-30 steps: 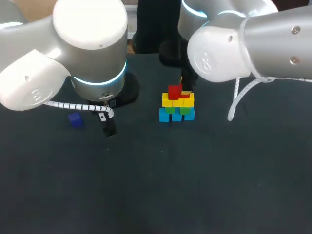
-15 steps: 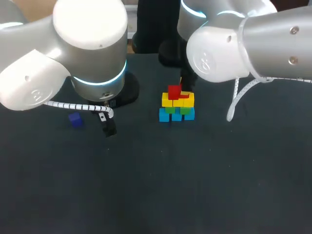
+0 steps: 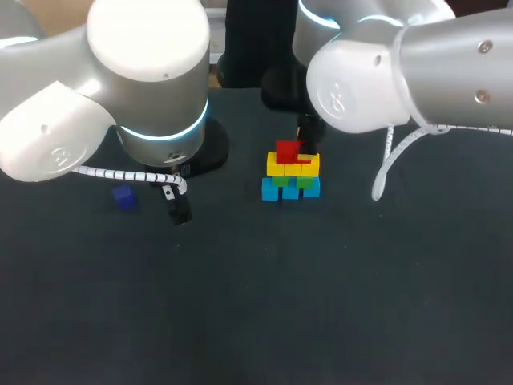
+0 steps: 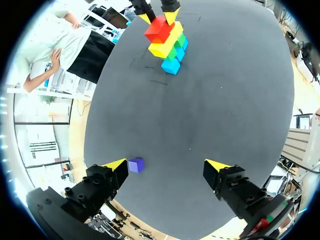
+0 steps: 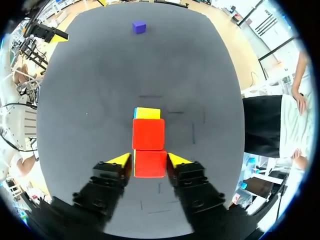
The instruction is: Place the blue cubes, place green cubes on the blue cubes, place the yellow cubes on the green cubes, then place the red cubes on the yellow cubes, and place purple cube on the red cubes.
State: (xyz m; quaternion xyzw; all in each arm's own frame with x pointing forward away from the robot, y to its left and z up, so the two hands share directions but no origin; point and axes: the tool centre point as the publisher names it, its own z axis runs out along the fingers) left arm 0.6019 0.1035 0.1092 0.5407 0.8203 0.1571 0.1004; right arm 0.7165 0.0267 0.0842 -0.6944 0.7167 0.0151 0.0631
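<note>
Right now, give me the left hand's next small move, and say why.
Probably shift the left hand sideways until the purple cube sits midway between its sides, before any descent. The hand is open, but the cube lies close by one side of it, well off centre. The red cubes are at the top of the stack, at the right hand, so purple comes next.

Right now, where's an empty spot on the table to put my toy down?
The wide bare table on the robot's side of the cube stack is free, and so is the strip between the stack and the left gripper. It's crowded at the stack, where the right gripper is letting go of a red cube, and around the purple cube beside the left gripper's finger.
</note>
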